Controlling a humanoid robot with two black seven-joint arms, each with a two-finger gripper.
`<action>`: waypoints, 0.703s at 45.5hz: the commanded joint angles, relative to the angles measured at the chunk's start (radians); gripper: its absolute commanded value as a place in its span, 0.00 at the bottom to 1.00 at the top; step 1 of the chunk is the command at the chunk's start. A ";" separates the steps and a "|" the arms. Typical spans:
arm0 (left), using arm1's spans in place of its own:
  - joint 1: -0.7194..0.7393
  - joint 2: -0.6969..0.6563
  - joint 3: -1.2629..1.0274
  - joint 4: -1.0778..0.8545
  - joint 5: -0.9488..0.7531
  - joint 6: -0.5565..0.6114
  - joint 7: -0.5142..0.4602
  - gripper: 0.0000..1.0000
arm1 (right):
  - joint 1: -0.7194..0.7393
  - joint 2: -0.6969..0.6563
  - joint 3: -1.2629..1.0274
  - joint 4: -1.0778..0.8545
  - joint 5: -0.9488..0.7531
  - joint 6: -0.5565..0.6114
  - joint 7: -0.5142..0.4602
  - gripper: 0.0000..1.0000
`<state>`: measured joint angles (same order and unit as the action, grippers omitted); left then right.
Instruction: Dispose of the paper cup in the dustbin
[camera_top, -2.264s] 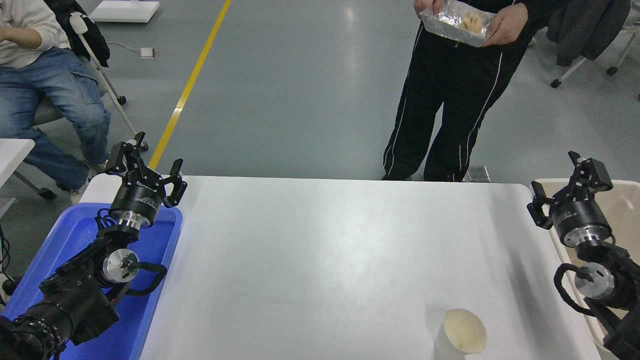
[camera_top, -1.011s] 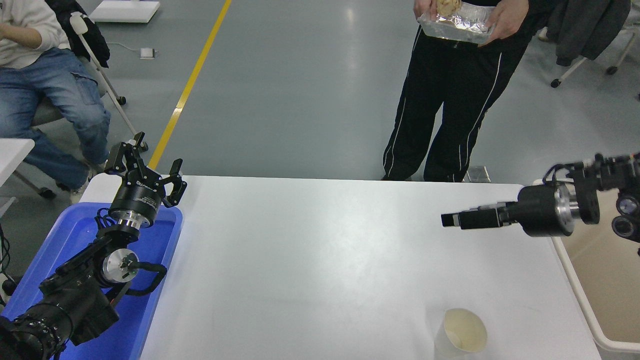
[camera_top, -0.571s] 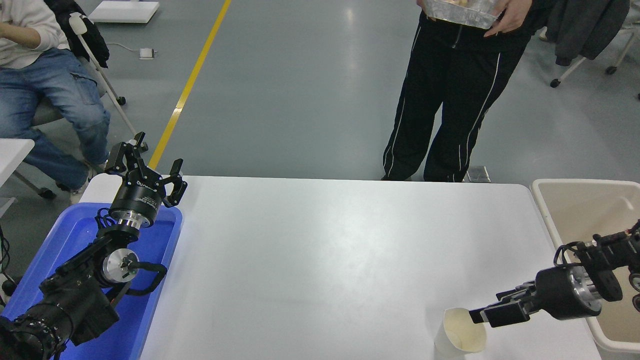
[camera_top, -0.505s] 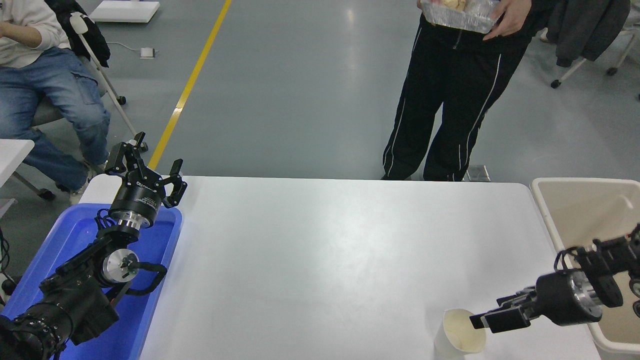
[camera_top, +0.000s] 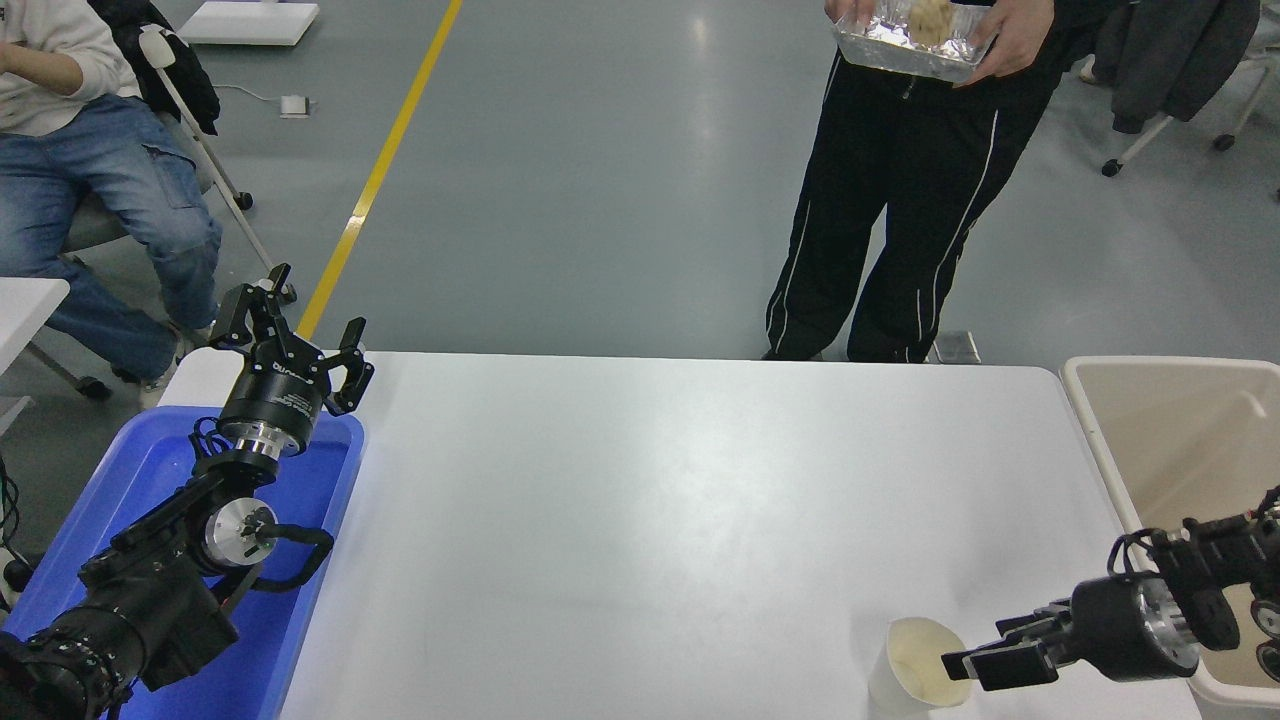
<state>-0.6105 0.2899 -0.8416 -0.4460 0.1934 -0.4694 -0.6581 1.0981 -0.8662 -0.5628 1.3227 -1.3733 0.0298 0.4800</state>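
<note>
The paper cup (camera_top: 915, 670) stands upright at the table's front edge, right of centre, white with a cream inside. My right gripper (camera_top: 958, 663) comes in from the right, low and pointing left, with its tip at the cup's right rim; I cannot tell whether it touches the cup. The beige dustbin (camera_top: 1085, 400) stands off the table's right edge, behind the right arm. My left gripper (camera_top: 290, 332) is open and parked over the blue tray at the left.
A blue plastic tray (camera_top: 150, 470) sits at the table's left end under the left arm. A person stands at the far side holding a foil food tray (camera_top: 905, 40). Another person (camera_top: 90, 150) sits at the far left.
My right arm swung from over the dustbin out above the table, then down to the cup's right rim, and sank a little lower in the last half second. The cup has not moved.
</note>
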 joint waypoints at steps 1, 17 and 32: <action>0.000 0.000 -0.001 0.000 0.000 0.000 0.000 1.00 | -0.076 0.085 0.000 -0.098 0.036 -0.062 0.000 0.99; 0.000 0.000 -0.001 0.000 0.000 0.000 0.000 1.00 | -0.101 0.164 -0.009 -0.197 0.059 -0.140 0.008 0.67; 0.000 0.000 -0.001 0.000 0.000 0.000 0.000 1.00 | -0.093 0.164 -0.058 -0.203 0.059 -0.130 0.011 0.00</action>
<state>-0.6105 0.2899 -0.8415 -0.4460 0.1933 -0.4694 -0.6581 1.0066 -0.7129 -0.5984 1.1346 -1.3192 -0.0932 0.4877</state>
